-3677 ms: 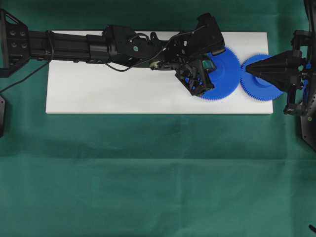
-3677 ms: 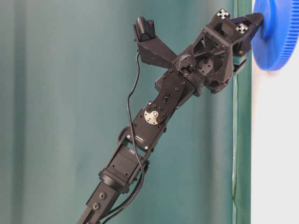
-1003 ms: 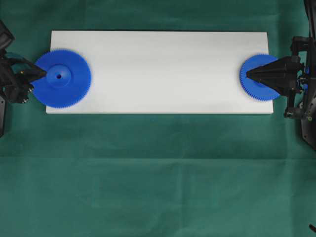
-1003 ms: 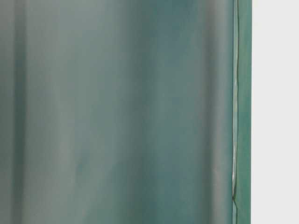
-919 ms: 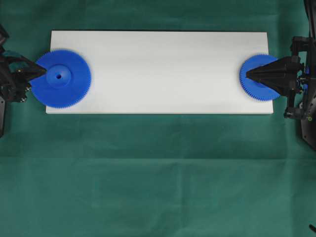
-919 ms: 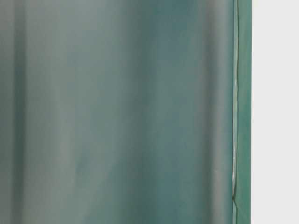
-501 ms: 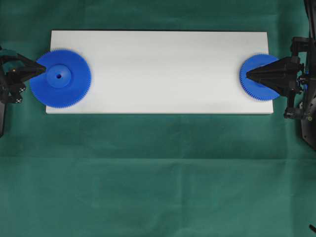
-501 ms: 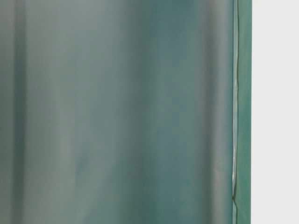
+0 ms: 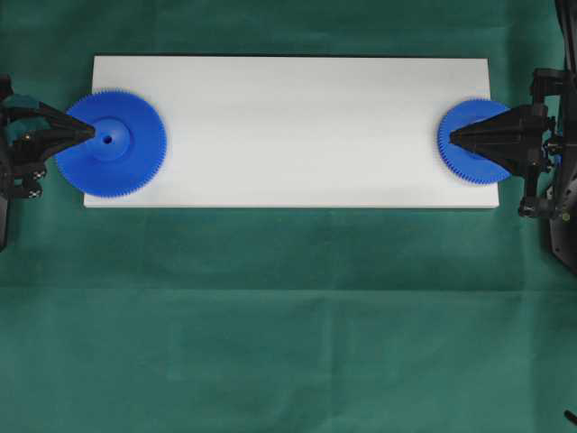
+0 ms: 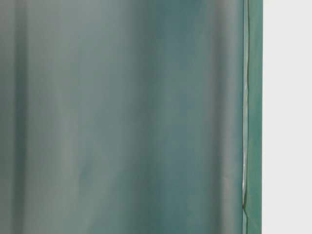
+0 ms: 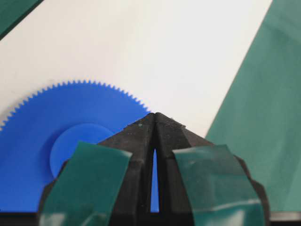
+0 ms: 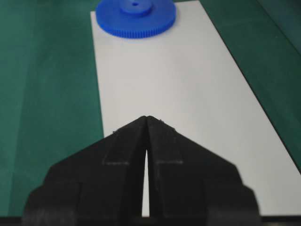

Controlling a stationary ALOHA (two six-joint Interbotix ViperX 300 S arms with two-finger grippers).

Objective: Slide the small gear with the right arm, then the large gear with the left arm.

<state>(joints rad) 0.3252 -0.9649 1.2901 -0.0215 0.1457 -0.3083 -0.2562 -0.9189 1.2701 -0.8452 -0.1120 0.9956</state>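
Observation:
The large gear lies flat on the left end of the white board, overhanging its edge. My left gripper is shut, its pointed tip over the gear just left of the hub hole. In the left wrist view the shut tip stands above the large gear beside its hub. The small gear lies at the board's right end. My right gripper is shut, its tip over that gear's left part and covering its hub. The right wrist view shows the shut tip and the large gear far off.
Green cloth covers the table all around the board. The long middle stretch of the board lies between the two gears. The table-level view shows a green curtain and a strip of the white board.
3.7 s ago the left arm reached across with the large gear beside the small one; now that gear lies at the left end. In the last second the left tip crept right. Right arm still.

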